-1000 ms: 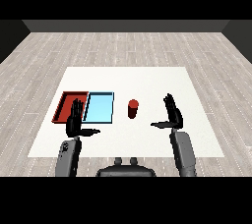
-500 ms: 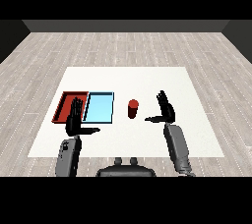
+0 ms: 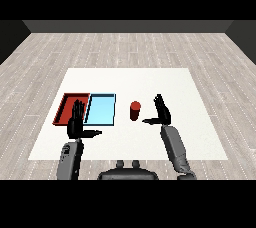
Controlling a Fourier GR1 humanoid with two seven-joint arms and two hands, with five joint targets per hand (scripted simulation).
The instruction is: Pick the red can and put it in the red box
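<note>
Both robot hands open, holding nothing | right robot hand (image 3: pixel 162 112) near red can (image 3: pixel 135 110) | left robot hand (image 3: pixel 77 123) upright

- You get even, soft light across the white table (image 3: pixel 150 79); no glare anywhere on it.
- You see almost no cast shadows, even beside the red can (image 3: pixel 135 110).
- Your floor (image 3: pixel 125 47) stays evenly light up to the far wall.

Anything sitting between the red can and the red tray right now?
Yes. In the head view the light blue tray lies between the red can and the red tray, side by side with the red one. A bare strip of table separates can and blue tray.
</note>
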